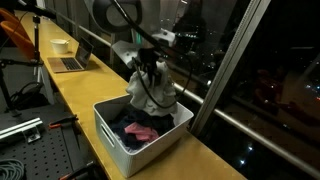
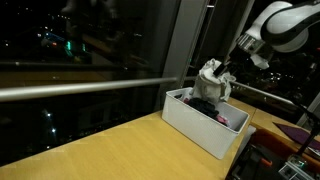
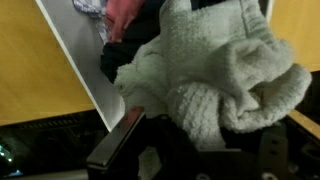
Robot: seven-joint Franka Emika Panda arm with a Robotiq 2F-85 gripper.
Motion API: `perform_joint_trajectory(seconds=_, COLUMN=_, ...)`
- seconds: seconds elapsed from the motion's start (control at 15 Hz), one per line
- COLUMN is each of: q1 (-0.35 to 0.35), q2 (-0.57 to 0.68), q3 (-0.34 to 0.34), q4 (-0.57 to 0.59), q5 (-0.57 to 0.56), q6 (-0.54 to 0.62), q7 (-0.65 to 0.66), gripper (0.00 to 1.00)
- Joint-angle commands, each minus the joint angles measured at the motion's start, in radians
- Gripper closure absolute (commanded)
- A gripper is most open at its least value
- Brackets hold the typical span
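Note:
My gripper (image 3: 200, 125) is shut on a pale grey knitted cloth (image 3: 225, 70) that bunches between the jaws in the wrist view. In both exterior views the cloth (image 1: 152, 88) (image 2: 211, 78) hangs from the gripper (image 1: 148, 68) (image 2: 226, 72) over the far end of a white rectangular bin (image 1: 112, 138) (image 2: 190, 122). Inside the bin lie more clothes, dark ones and a pink one (image 1: 143, 132) (image 3: 125, 15). The lower part of the cloth still touches the pile.
The bin stands on a long wooden counter (image 1: 75, 95) (image 2: 110, 150) beside a dark window (image 1: 270, 70). A laptop (image 1: 72, 60) and a white bowl (image 1: 60, 45) sit farther along the counter. A metal breadboard (image 1: 30, 150) lies beside the counter.

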Motion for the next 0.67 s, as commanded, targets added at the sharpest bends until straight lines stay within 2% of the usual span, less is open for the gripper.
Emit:
perform_joint_trajectory(seconds=0.0, q1=0.065, q2=-0.146, q3=0.042, q4=0.009, q5=-0.052, q6=-0.104, q7=0.044, gripper=1.0)
perform_joint_trajectory(seconds=0.27, q1=0.154, q2=-0.133, q3=0.148, q4=0.146, q5=-0.125, q6=-0.248, q7=0.121, gripper=1.0)
perform_joint_trajectory(seconds=0.6, q1=0.281, q2=0.045, q3=0.268, q4=0.349, q5=-0.077, q6=-0.391, q7=0.197, gripper=1.0)
